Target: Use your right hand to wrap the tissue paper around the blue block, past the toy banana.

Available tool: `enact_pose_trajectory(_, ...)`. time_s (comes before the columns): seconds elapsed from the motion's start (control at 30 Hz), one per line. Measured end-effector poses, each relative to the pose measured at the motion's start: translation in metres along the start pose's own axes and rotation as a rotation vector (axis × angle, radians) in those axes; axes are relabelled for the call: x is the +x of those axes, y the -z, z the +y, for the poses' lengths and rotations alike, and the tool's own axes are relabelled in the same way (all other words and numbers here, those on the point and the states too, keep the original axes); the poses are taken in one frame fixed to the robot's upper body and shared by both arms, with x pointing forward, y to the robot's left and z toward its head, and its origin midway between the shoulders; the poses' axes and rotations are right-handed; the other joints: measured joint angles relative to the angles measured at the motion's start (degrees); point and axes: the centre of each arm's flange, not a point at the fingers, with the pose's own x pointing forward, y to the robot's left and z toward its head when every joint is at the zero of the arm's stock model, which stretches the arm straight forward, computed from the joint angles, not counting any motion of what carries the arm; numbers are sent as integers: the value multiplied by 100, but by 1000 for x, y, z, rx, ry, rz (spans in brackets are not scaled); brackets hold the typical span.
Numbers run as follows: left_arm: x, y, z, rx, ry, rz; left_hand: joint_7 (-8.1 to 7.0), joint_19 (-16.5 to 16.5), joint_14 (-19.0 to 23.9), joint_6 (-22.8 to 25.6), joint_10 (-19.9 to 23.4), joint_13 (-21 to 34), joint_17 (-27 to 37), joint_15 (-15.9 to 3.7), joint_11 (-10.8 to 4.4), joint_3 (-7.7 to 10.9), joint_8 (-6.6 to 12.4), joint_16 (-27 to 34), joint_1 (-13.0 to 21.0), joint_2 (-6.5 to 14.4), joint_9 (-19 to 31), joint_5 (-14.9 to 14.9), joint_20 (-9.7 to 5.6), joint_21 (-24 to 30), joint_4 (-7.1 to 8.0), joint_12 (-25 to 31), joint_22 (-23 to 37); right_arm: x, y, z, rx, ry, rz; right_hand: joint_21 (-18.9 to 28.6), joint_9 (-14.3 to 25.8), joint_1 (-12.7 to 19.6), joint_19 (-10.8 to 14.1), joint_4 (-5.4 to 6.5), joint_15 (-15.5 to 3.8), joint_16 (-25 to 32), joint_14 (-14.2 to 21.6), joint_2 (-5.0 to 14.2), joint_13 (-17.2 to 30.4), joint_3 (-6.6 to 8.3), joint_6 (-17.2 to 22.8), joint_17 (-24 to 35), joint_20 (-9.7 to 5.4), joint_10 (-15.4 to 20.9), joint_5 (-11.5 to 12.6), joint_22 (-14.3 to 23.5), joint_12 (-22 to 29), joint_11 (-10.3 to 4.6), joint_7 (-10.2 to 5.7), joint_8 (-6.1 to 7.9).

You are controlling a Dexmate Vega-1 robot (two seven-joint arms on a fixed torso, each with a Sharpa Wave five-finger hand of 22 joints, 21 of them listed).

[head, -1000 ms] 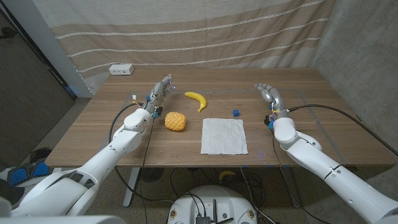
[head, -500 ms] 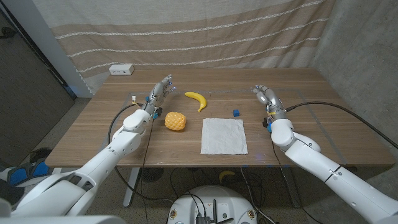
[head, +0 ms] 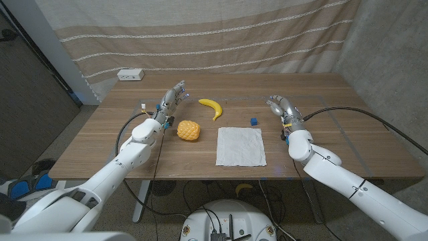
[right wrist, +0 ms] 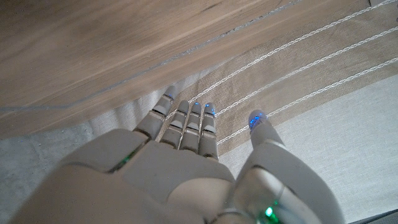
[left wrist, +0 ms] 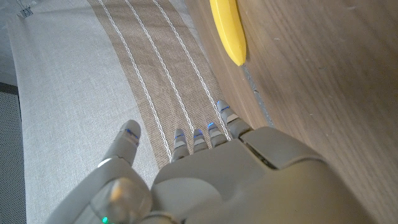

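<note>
Blue block (head: 254, 122) on bare wood just beyond the far right corner of the white tissue paper (head: 241, 146), apart from it, not on it. Tissue paper spread flat, unfolded, near the front edge of the table (head: 334, 144). Toy banana (head: 212, 107) well left of the block, farther back; yellow toy pineapple (head: 188, 130) left of the tissue.

Right hand (head: 281, 106) raised right of the block, touching nothing, fingers apart, empty; fingers (right wrist: 186, 121) extended in the wrist view. Left hand (head: 172, 98) near the banana's left end, fingers (left wrist: 205, 134) straight and spread, empty too.

Step judged: approach only; wrapping not begun. Next move likely calls for getting block and tissue together, since the two are separate, then folding the sheet over. Thin sheet probably hard to lift from flat wood; small block easy to knock away.

Wooden tabletop, pale plank grain. Striped beige curtain (head: 200, 40) behind; white power strip (head: 130, 75) at the far left corner.
</note>
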Motion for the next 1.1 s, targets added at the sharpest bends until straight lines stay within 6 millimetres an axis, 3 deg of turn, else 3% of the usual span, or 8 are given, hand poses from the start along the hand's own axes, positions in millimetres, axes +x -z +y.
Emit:
enact_pose_trajectory(0.3, -4, 0, 0, 0, -1, 4, -1, 0, 0, 39, 0, 0, 0, 0, 0, 0, 0, 0, 0, 0, 0, 0, 0, 0, 0, 0, 0, -5, -5, 8, -58, -12, -1, 0, 0, 196, 64, -69, 11, 1, 51, -44, 0, 69, 143, -16, -22, 64, 23, 0, 0, -64, -81, 43)
enact_pose_trajectory(0.6, -8, 1, 0, 0, -1, 8, 8, 0, 0, 91, 0, -1, -1, 0, 0, 0, 0, 0, 0, 0, 0, 0, 0, 0, 0, 0, 0, -9, -11, 18, -120, -13, 2, 63, -1, 569, 233, -123, 8, 49, 172, -24, 27, 174, 339, 0, -156, 228, 84, 28, 0, -228, -216, 72)
enact_pose_trajectory(1.0, -11, 2, 3, -4, 3, 10, 80, 41, -1, 162, 31, -1, -1, 0, 31, 0, 0, 0, 0, 0, 30, 0, 21, -44, 1, 0, 29, -14, -21, 32, -179, -1, 1, 130, -1, 1098, 430, -130, -1, 119, 331, -321, 27, 181, 751, -1, -184, 463, 20, 27, 37, -294, -292, 187)
enact_pose_trajectory(1.1, -12, 2, 4, -4, 4, 12, 80, 41, -1, 162, 31, -1, -1, 0, 31, 9, 0, 0, 0, 0, 30, 0, 21, -44, -8, 0, 29, -16, -25, 38, -173, -11, -3, 130, -1, 1388, 474, -154, -9, 141, 339, -411, 27, 204, 844, -14, -185, 527, 16, 27, 37, -341, -306, 216)
